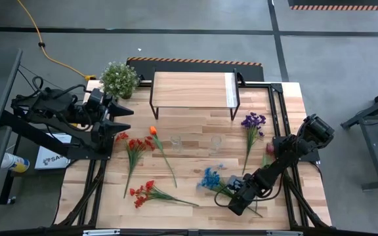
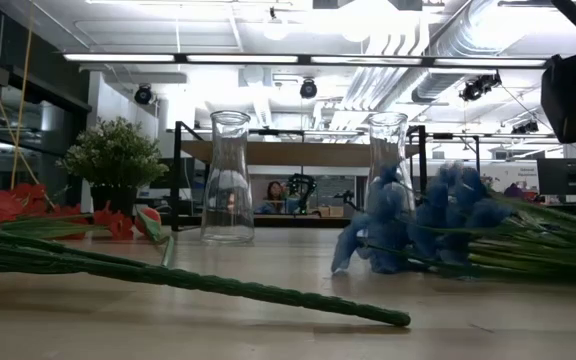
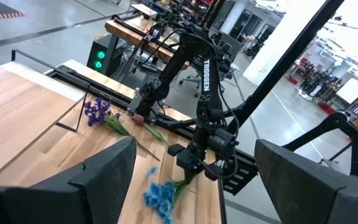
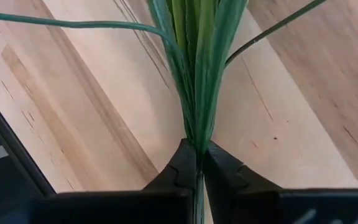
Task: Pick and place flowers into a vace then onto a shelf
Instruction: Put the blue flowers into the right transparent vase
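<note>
The blue flower [image 1: 209, 178] lies on the table near its front, blooms toward the left. My right gripper [image 1: 237, 198] is shut on its green stalks [image 4: 197, 93]. Two clear glass vases [image 1: 176, 142] [image 1: 215, 142] stand upright mid-table. Red flowers [image 1: 135, 145] [image 1: 143, 192], an orange one [image 1: 153, 131] and a purple one [image 1: 253, 122] lie flat on the boards. The shelf [image 1: 192, 88] stands at the far edge. My left gripper [image 1: 125, 117] hangs open above the table's left side, holding nothing. My right gripper pinches the blue flower's bundle of green stalks [image 4: 197, 144] between its two fingertips [image 4: 180, 167], away from the blooms. The fingers come steeply from above. The stalks fan out past the fingertips, and the flower lies along the tabletop.
A bushy potted plant [image 1: 119, 78] stands at the far left corner beside the shelf. A small pink bud [image 1: 268, 150] lies near my right arm. A long green stalk [image 2: 168, 272] runs across the near boards. Bare wood shows between the vases and the shelf.
</note>
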Controlling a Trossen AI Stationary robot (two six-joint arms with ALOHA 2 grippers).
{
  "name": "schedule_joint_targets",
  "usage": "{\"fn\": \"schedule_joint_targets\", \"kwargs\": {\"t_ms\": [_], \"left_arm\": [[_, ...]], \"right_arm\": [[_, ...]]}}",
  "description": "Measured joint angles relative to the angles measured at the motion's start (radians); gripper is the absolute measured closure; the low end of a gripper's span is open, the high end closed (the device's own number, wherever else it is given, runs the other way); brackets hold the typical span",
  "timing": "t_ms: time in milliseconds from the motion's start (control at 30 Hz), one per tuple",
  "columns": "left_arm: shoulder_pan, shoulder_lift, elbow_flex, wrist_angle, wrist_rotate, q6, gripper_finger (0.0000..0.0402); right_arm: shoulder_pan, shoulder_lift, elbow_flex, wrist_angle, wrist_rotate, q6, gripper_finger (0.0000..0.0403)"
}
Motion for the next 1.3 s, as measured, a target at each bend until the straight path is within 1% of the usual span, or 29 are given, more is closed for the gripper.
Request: {"fn": "schedule_joint_targets", "kwargs": {"t_ms": [200,367,467,700,967,1167,1300], "left_arm": [[0.0,0.0,0.0,-0.007,0.0,0.0,0.0041],[0.0,0.0,0.0,-0.007,0.0,0.0,0.0041],[0.0,0.0,0.0,-0.007,0.0,0.0,0.0041],[0.0,0.0,0.0,-0.006,-0.001,0.0,0.0041],[0.0,0.0,0.0,-0.006,-0.005,0.0,0.0041],[0.0,0.0,0.0,-0.006,-0.005,0.0,0.0041],[0.0,0.0,0.0,-0.005,-0.004,0.0,0.0041]], "right_arm": [[0.0,0.003,-0.002,0.099,-0.041,0.009,0.0384],[0.0,0.008,-0.005,0.234,-0.045,0.018,0.0397],[0.0,0.006,-0.004,0.294,-0.037,0.018,0.0393],[-0.001,0.005,-0.003,0.37,0.01,0.009,0.0398],[-0.008,-0.018,-0.003,0.397,0.072,-0.017,0.0398],[-0.039,-0.103,-0.001,0.388,0.141,-0.097,0.04],[-0.062,-0.176,0.0,0.323,0.179,-0.157,0.0399]]}}
